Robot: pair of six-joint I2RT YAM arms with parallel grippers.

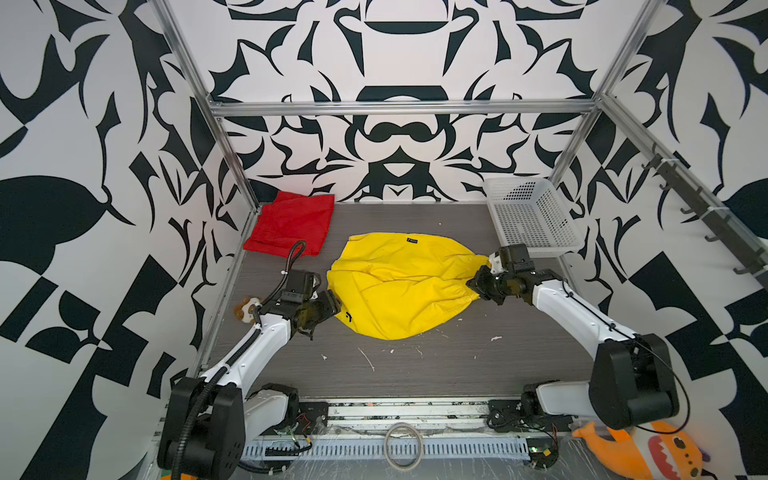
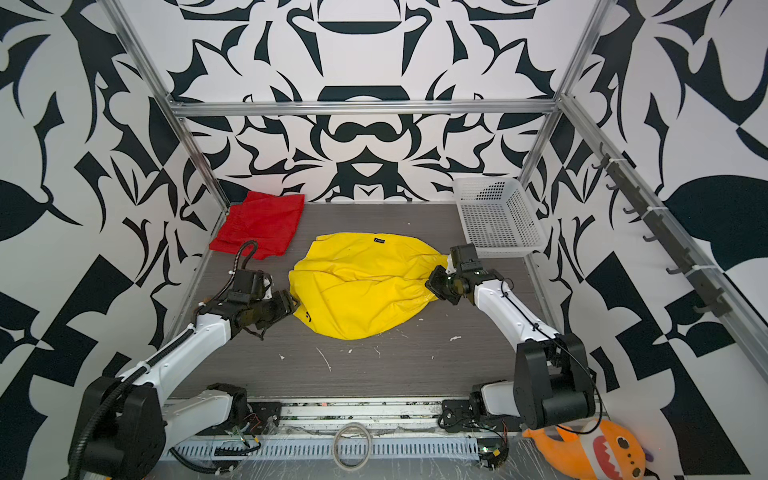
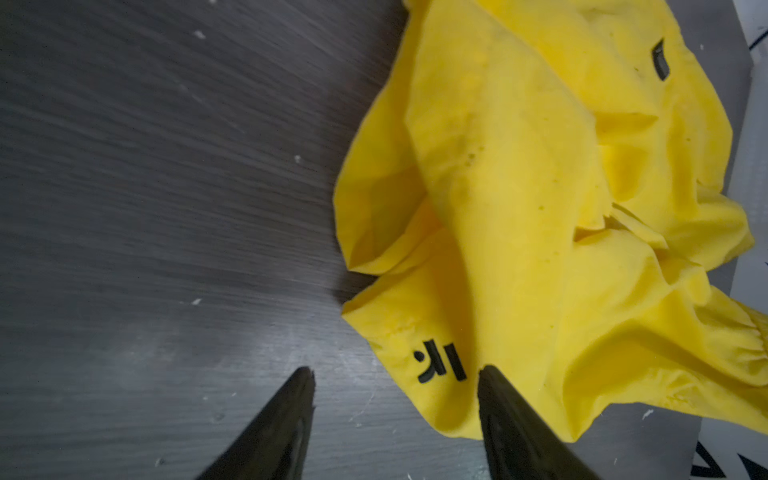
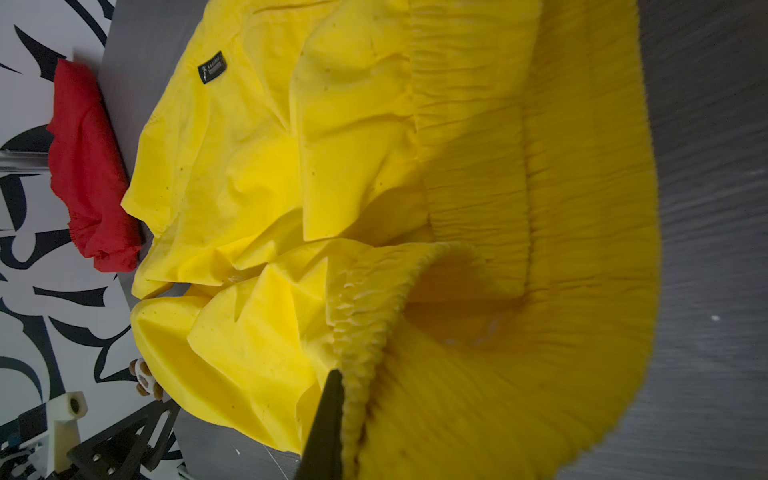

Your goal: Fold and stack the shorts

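Across the middle of the table (image 1: pixel 415 374) the yellow shorts (image 1: pixel 399 286) lie spread but rumpled. Long axis runs side to side btwn the two arms: the waistband (image 4: pixel 478 166) end points at the right arm, the leg hems at the left arm. I read this as a stretch-out before folding, since the cloth fans out from one pinched end. At the back-left corner sit the red shorts (image 1: pixel 291 222), folded to a rough square and well apart from the yellow pair, prob parked as the stack base. The right gripper (image 1: pixel 478 279) has its jaws clamped on the elastic waistband, bunching it to a point to anchor that end. The left gripper (image 3: pixel 397 374) sits low at the hem w/ jaws apart. One finger is over fabric beside the dark logo mark (image 3: pixel 440 359), the other over bare table; nothing pinched yet.
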